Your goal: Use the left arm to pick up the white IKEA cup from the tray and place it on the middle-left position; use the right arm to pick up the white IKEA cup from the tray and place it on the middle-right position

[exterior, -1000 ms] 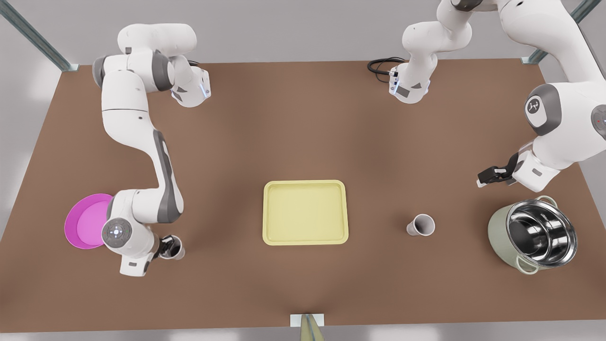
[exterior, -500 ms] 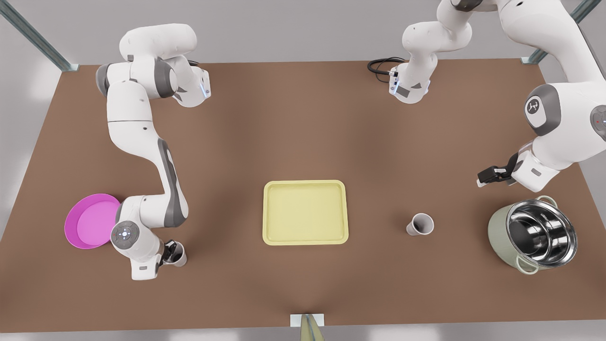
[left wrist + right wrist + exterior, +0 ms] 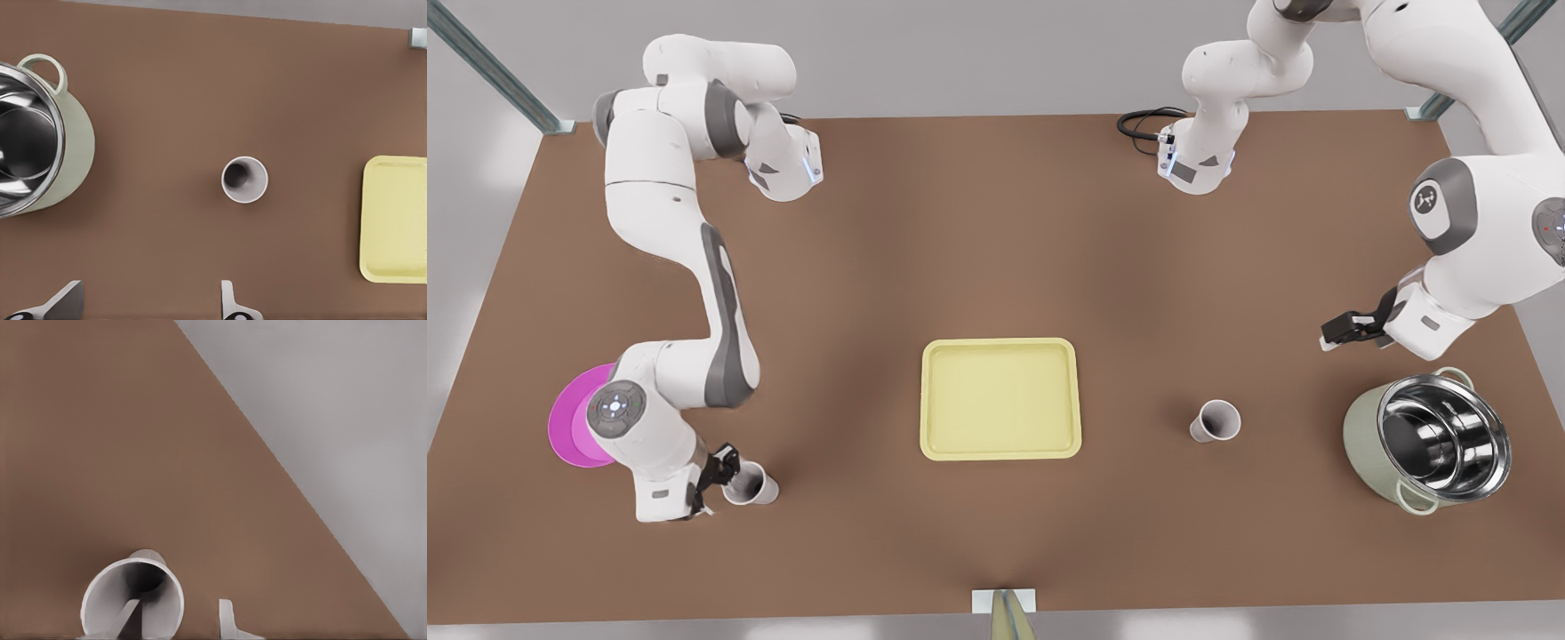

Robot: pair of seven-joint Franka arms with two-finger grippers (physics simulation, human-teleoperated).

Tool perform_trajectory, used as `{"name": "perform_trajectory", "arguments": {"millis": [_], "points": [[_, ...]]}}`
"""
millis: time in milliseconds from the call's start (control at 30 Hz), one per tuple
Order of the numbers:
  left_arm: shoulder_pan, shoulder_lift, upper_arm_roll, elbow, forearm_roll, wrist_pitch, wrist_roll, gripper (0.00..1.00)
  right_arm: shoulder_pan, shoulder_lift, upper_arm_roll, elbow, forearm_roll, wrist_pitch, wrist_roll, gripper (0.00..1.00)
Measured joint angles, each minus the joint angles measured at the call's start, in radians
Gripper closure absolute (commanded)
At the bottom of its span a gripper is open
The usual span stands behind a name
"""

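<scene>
While the left pincer [image 3: 1344, 331] waits, spread wide, its cup [image 3: 1216, 420] stands on the bench [image 3: 996, 222] at its 8 o'clock, well apart. The right pincer [image 3: 713, 471] sits loosely spread at the other cup [image 3: 749, 487], at 8 o'clock from the bare tray [image 3: 1000, 342].

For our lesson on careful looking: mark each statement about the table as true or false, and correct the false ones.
1. The tray has no cup on it. True.
2. A white cup stands on the table between the tray and the pot. True.
3. The magenta plate lies right beside the pot. False: it is at the front view's left, far across the table from the pot.
4. The left hand is shut on a cup. False: it is open and empty, up near the pot.
5. The right hand is far from any cup. False: it is right at the second cup.
</scene>
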Motion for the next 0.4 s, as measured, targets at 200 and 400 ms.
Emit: {"name": "perform_trajectory", "arguments": {"millis": [200, 400], "points": [[-0.004, 0.021, -0.001, 0.032, -0.009, 0.006, 0.001, 0.00, 0.089, -0.140, 0.010, -0.017, 0.046, -0.259, 0.252, 0.00], [-0.003, 0.021, -0.001, 0.033, -0.011, 0.008, 0.003, 0.00, 0.083, -0.445, 0.001, -0.453, 0.000, -0.389, 0.468, 0.00]]}}
